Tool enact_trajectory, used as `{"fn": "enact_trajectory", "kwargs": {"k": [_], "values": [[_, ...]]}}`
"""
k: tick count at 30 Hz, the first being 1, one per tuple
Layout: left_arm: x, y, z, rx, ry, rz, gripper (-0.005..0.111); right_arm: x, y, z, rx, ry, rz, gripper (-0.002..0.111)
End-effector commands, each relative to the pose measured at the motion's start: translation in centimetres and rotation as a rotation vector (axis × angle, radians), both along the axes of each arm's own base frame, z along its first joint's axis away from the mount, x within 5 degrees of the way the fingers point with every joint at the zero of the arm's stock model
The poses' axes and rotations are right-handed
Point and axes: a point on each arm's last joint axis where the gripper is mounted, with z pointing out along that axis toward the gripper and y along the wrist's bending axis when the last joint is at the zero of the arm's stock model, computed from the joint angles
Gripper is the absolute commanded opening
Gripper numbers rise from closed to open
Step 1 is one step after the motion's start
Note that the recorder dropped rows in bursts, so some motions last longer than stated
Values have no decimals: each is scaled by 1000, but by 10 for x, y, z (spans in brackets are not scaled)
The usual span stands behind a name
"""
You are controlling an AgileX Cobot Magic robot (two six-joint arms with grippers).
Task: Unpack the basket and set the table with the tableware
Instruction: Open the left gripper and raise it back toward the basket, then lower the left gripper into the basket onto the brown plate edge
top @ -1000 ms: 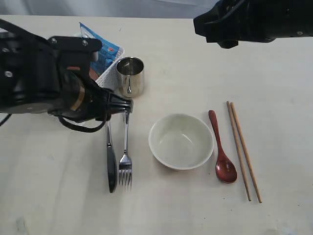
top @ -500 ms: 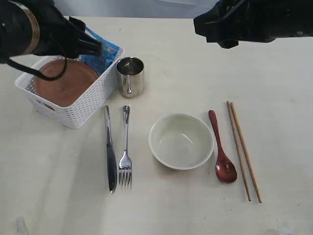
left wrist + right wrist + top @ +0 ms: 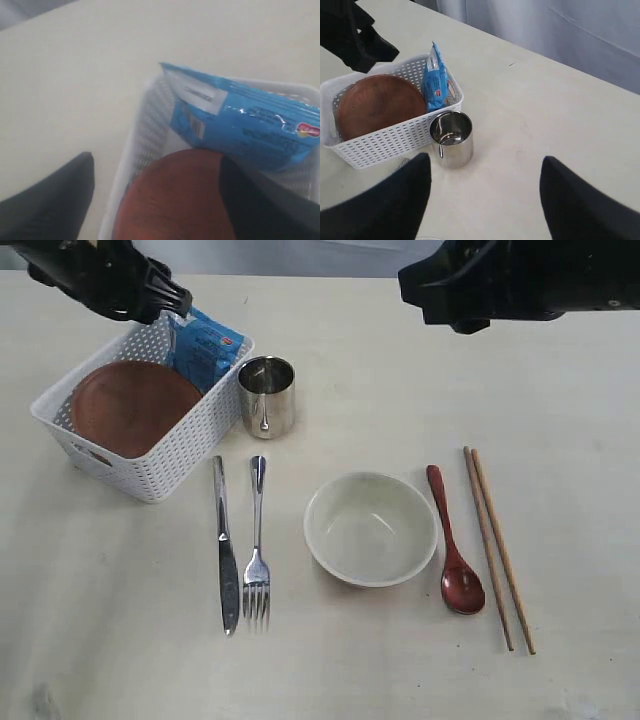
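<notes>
The white basket (image 3: 150,455) stands at the table's (image 3: 120,640) back left with the reddish-brown plate (image 3: 132,407) lying in it. My left gripper (image 3: 156,165) hovers open above the basket's far end, with the plate (image 3: 175,200) showing between its fingers (image 3: 55,200) but untouched. Laid out on the table are the steel cup (image 3: 266,395), knife (image 3: 225,550), fork (image 3: 257,560), cream bowl (image 3: 370,530), dark red spoon (image 3: 455,545) and chopsticks (image 3: 497,550). My right gripper (image 3: 485,165) hangs open and empty high over the table near the cup (image 3: 451,138).
A blue snack packet (image 3: 203,348) leans against the basket's far right wall, beside the plate. The right arm (image 3: 520,280) stretches along the back right edge. The cup stands close against the basket's right corner.
My left arm has risen from the fork and knife and swung back over the basket's far end, its jaws spreading wider. The cutlery lies where it was. The right arm has not moved.
</notes>
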Motion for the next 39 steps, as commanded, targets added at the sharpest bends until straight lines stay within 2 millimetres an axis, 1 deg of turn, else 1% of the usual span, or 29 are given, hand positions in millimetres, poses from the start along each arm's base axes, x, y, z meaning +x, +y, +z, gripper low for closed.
{"fn": "enact_trajectory", "kwargs": {"k": [1, 5, 10, 16, 21, 24, 29, 32, 35, 37, 39], "values": [[22, -12, -9, -7, 77, -88, 66, 1, -2, 2, -9, -25, -6, 60], [40, -19, -21, -55, 67, -58, 66, 1, -2, 2, -9, -25, -6, 60], [52, -25, -34, -122, 25, -27, 66, 1, -2, 2, -12, -27, -4, 60], [57, -27, -44, -139, 23, -22, 66, 1, -2, 3, -10, -31, -6, 60], [57, -27, -44, -137, 27, -20, 66, 1, -2, 3, -10, -33, -7, 60], [54, -25, -44, -107, 60, -20, 66, 1, -2, 3, -9, -34, -8, 60], [41, -16, -22, 29, 124, -94, 66, 1, -2, 3, -8, -38, -10, 60], [36, -11, 0, 93, 104, -119, 66, 2, -3, 3, -7, -40, -11, 60], [31, -7, 18, 100, 73, -104, 66, 2, -3, 3, -7, -40, -11, 60], [27, -5, 24, 116, 96, -96, 66, 2, -3, 3, -6, -38, -12, 60], [23, -2, 26, 166, 152, -120, 66, 2, -3, 3, -8, -39, -11, 60]]}}
